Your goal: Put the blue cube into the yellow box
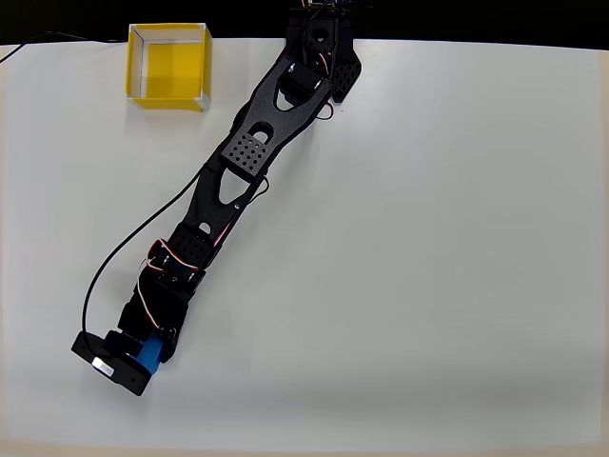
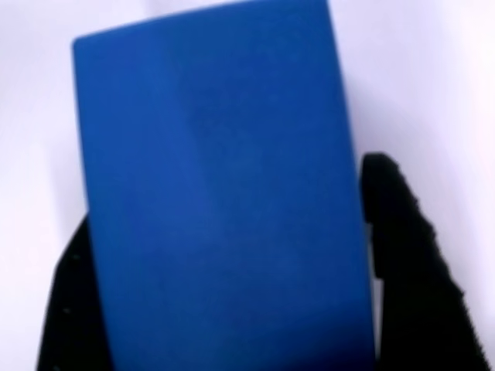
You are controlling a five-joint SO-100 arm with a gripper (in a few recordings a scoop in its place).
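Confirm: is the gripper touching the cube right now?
Touching. In the wrist view the cube sits between the black fingers, pressed against its sides with no gap. The overhead view shows the gripper around it.

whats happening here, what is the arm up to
A black robot arm stretches across the white table toward the lower left of the overhead view. Its gripper sits around the blue cube, with a black finger close on each side in the wrist view. The yellow box stands open near the table's far edge at upper left, with nothing visible inside it, so the cube is not yet delivered.
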